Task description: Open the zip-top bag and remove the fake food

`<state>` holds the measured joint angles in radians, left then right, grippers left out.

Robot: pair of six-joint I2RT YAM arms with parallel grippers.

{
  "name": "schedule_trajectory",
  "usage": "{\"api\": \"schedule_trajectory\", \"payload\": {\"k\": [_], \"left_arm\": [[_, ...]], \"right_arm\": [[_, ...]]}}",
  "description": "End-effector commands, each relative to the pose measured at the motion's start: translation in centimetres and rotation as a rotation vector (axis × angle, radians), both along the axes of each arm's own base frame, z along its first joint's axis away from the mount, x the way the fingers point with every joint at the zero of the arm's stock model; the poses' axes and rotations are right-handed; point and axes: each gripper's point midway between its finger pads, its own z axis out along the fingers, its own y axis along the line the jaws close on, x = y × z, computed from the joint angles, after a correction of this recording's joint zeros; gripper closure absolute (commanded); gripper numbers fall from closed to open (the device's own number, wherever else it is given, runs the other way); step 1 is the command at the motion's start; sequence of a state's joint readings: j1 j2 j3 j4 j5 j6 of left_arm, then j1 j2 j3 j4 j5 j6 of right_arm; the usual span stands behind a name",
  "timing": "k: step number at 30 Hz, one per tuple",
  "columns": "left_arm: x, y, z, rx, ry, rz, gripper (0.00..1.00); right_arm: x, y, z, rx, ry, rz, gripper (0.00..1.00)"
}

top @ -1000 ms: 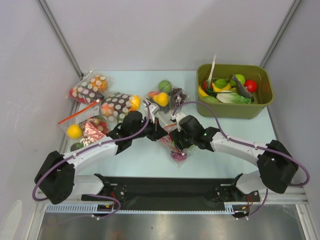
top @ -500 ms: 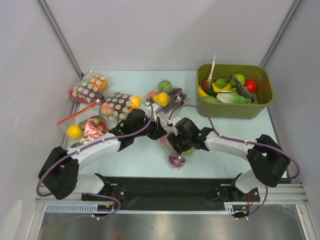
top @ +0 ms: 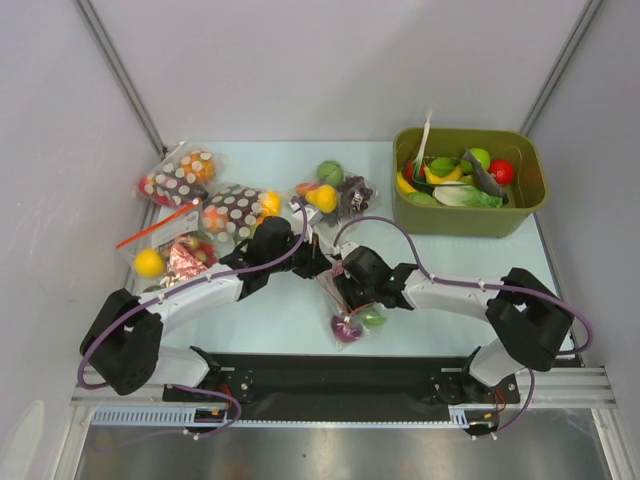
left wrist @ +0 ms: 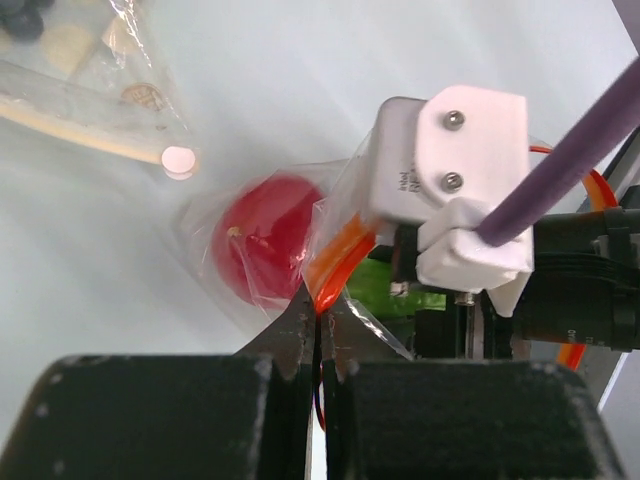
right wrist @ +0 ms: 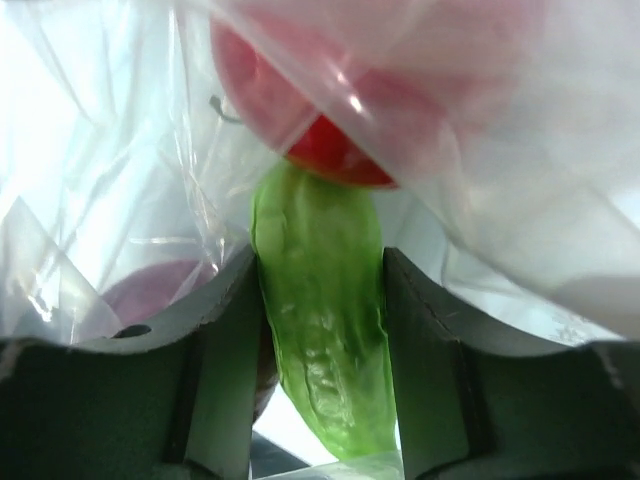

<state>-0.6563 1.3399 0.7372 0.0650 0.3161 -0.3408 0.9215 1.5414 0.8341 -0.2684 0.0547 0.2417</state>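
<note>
At the middle of the table, a little toward 6 o'clock in the overhead view, the zip-top bag sits bunched between the two grippers, and the black wrists cover most of it. Whether it rests on the table or hangs clear cannot be told.

The left gripper is clamped on the red-orange zip strip, its jaws pressed together with only a fold of the strip showing above them. The right gripper reaches in from 3 o'clock. Its fingers press the green piece from both sides inside the open bag, so it grasps that piece itself.

The red ball touches the green piece at its 12 o'clock end, blurred behind plastic. The purple piece sags at the bag's 6 o'clock end. The right wrist view shows only a pale arc of it at 8 o'clock. The grippers hide whatever else the bag holds.

A green bin of toy food stands at 2 o'clock, and the brown white-dotted bags lie at 10 o'clock. In the left wrist view, a bag with a white zip strip is cut off at 11 o'clock.
</note>
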Motion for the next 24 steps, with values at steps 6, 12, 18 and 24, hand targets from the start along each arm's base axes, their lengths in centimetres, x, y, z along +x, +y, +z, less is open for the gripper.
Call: {"api": "schedule_trajectory", "payload": {"k": [6,12,18,24], "left_arm": [[1.3,0.1,1.8,-0.030,-0.060,0.039,1.00],[1.1,-0.2,1.9,-0.055,-0.051,0.030,1.00],[0.9,-0.4,2.2,-0.069,-0.040,0.026,1.00],[0.1,-0.8,2.8,-0.108,-0.038,-0.001,1.00]], "right_arm": [[1.2,-1.3,6.5,0.130,-0.169,-0.123,0.85],[1.4,-1.7,12.3,0.311,-0.289,-0.170,0.84],[1.5,-2.6,15.0,0.404,-0.358,-0.220,0.84],[1.9,-3.3,16.2,0.502,-0.433,-0.262,0.83]]}}
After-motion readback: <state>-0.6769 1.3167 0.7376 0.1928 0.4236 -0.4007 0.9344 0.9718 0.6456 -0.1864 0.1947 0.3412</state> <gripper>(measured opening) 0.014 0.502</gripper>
